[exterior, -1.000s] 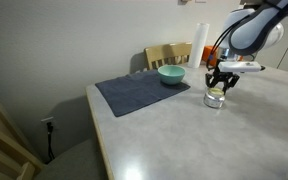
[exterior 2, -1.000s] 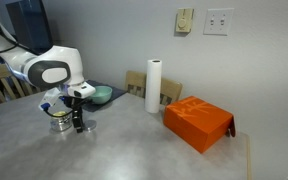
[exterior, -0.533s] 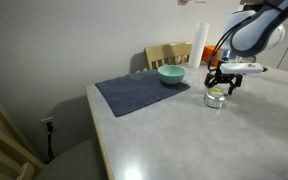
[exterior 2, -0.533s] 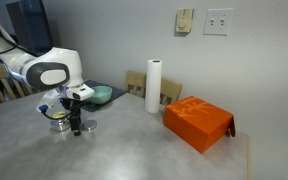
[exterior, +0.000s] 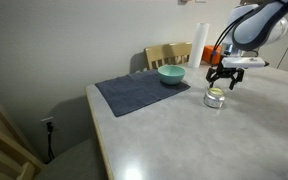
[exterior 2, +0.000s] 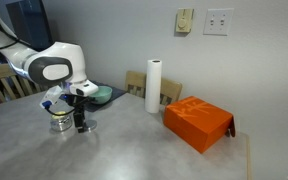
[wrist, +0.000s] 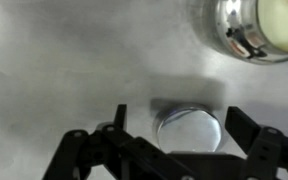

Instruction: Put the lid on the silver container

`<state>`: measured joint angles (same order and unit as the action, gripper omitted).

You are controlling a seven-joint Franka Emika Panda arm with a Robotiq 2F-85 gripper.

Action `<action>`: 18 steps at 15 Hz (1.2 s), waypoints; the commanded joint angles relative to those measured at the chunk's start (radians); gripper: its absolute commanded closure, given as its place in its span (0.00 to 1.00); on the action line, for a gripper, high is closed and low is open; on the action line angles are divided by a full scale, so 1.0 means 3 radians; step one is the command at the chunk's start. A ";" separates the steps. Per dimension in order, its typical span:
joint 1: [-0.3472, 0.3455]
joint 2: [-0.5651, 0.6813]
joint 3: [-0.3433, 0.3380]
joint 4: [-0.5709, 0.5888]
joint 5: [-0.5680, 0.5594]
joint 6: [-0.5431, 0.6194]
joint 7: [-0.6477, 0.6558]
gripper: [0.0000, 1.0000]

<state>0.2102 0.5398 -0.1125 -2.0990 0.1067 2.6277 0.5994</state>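
A flat round silver lid [wrist: 189, 130] lies on the grey table, framed by my gripper's [wrist: 177, 116] open fingers, which do not touch it. The silver container [wrist: 249, 25], small, squat and shiny with a pale inside showing, stands a short way off at the top right of the wrist view. In both exterior views the gripper [exterior: 222, 82] [exterior 2: 78, 118] hangs low over the table, right beside the container [exterior: 215, 97] [exterior 2: 58, 122]. The lid [exterior 2: 85, 126] shows as a thin disc by the fingers.
A teal bowl [exterior: 171, 74] sits on a dark mat [exterior: 134, 95] behind the container. A paper towel roll [exterior 2: 154, 85] and an orange box [exterior 2: 197, 122] stand further along the table. A wooden chair [exterior: 169, 54] is at the far edge.
The jaws have opened wide and the gripper has lifted slightly. The lid stays on the table beside the container.
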 commanded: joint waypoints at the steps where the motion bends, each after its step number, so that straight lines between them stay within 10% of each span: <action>1: -0.0148 -0.0092 0.0093 -0.0007 0.0046 -0.0088 -0.0175 0.00; 18: -0.0364 0.0076 0.0245 0.0257 0.0121 -0.0184 -0.0698 0.00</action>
<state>0.1421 0.5364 -0.0656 -2.0628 0.1190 2.6109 0.4471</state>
